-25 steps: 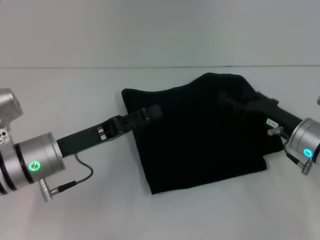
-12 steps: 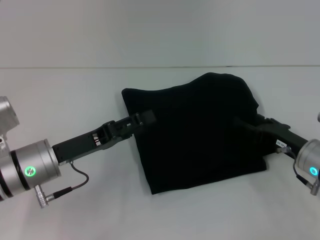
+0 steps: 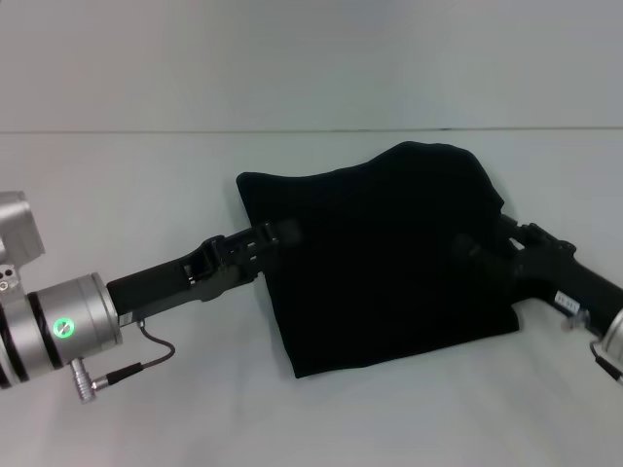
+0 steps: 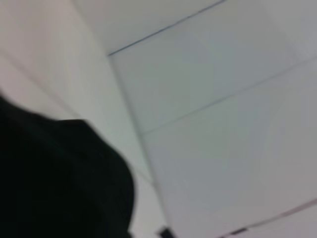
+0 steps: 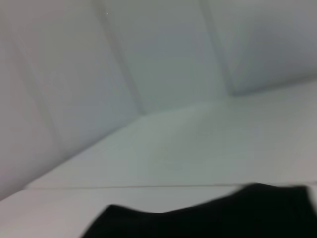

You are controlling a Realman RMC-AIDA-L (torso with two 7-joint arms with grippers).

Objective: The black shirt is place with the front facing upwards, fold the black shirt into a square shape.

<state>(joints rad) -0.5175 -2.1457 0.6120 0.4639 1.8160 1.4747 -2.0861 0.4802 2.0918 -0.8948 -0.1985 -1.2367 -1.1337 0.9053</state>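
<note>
Both arms have drawn back toward the robot since a second ago; the folded plain black cloth shirt (image 3: 384,258) lies mid white counter (image 3: 146,175); left tool (image 3: 282,233) at its left edge, right tool (image 3: 467,245) over its right side; whether either is open I cannot tell.

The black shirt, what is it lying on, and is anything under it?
The black shirt lies folded on a white table. Both grippers, left and right, meet its side edges. Anything beneath is covered.

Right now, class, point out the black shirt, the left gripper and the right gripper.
black shirt (image 3: 389,263), head view, middle of the folded cloth.
left gripper (image 3: 280,234), head view, tip at the shirt's left edge.
right gripper (image 3: 469,248), head view, tip over the shirt's right part.
</note>
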